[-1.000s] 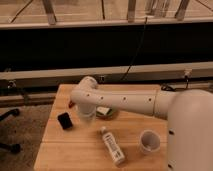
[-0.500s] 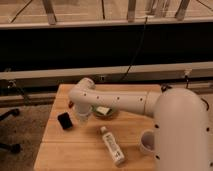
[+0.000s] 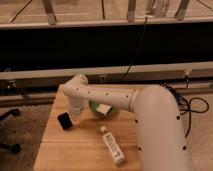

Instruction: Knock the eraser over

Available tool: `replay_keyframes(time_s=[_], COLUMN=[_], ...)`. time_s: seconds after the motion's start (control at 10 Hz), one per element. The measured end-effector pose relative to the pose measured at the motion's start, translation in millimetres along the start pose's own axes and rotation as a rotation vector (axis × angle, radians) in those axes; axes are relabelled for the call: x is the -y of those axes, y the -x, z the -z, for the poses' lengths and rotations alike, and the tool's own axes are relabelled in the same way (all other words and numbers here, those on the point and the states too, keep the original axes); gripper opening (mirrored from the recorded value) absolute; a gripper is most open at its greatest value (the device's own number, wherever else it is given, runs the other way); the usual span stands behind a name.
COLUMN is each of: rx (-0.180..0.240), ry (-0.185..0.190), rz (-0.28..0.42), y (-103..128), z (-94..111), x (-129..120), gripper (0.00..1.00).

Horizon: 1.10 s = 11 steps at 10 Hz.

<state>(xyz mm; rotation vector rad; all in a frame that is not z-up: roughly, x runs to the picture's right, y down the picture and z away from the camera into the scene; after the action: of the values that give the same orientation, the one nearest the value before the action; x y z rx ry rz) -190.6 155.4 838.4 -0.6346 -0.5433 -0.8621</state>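
The white arm [image 3: 107, 95] enters from the lower right, its thick segment filling the counter's right side, then runs leftward above the counter [image 3: 75, 150] to a rounded elbow near the far left corner, where it bends downward. The hand [image 3: 76, 114] hangs below that bend, just right of the eraser [image 3: 65, 120]; whether it is open or closed cannot be told. The eraser, a small black block, stands near the counter's left edge, about midway along it, its long axis roughly upright and tilted slightly. A green bowl [image 3: 103, 110] holding a pale block sits beside the hand toward the counter's middle. A white bottle [image 3: 112, 146] lies on its side near the front edge; its label is illegible.
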Motion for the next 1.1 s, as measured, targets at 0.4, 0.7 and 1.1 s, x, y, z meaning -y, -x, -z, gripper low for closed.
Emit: replay_keyframes(time_s=[0.4, 0.7, 1.1], rx=[0.019, 0.061, 0.092], ry=[-0.010, 0.009, 0.012], rz=[0.090, 0.160, 0.217], y=[16.5, 50.7, 74.7], z=[2.5, 1.8, -4.8], x=[45.8, 72.5, 80.5], gripper=[0.00, 0.00, 0.00])
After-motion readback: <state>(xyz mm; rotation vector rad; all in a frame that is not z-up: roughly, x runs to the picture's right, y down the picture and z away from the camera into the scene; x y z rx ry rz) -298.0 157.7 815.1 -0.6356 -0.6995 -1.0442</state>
